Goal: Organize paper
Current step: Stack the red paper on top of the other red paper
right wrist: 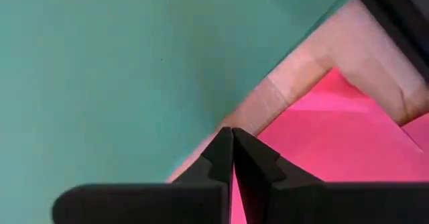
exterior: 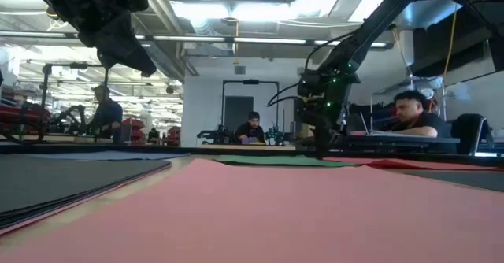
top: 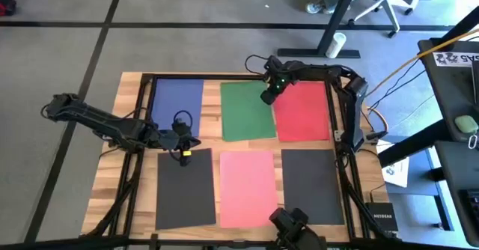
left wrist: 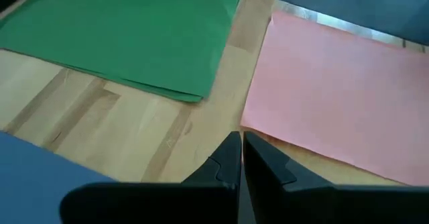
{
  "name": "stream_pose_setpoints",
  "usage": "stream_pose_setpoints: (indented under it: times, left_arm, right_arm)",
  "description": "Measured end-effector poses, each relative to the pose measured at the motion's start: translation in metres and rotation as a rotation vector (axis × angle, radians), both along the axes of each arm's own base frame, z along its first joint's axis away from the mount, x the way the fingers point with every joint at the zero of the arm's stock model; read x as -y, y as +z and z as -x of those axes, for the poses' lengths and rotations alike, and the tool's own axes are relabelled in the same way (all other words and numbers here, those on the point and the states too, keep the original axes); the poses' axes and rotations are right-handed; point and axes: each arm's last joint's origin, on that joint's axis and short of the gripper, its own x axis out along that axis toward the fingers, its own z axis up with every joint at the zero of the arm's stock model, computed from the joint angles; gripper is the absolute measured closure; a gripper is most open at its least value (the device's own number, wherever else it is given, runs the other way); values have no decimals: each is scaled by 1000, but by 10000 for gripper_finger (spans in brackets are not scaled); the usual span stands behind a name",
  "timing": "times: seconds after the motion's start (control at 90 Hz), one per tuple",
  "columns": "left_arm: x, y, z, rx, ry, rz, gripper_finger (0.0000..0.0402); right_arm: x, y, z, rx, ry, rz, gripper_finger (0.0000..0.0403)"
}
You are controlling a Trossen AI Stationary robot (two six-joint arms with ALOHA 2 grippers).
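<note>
At the far edge of the table, I am holding the right gripper [top: 268, 97], fingers pressed together and empty, over the seam between the green sheet [top: 247, 109] and red sheet [top: 302, 111]. The left gripper [top: 185, 154], likewise closed, is waiting by the black sheet [top: 185, 188]. I judge a low, slow push on one edge best, avoiding buckling.

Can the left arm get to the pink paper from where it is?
Probably yes. The left gripper, fingers shut, hangs over the near black sheet's top edge, and the pink paper lies right beside it with nothing between.
</note>
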Motion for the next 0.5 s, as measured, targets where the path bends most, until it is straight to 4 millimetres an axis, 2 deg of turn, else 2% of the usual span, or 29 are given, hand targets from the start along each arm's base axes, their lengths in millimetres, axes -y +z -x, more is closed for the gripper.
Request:
stream_pose_setpoints:
  times: [0.5]
  left_arm:
    - [0, 0, 0, 0, 0, 0, 401]
  right_arm:
    - [3, 0, 2, -13, -70, 20, 402]
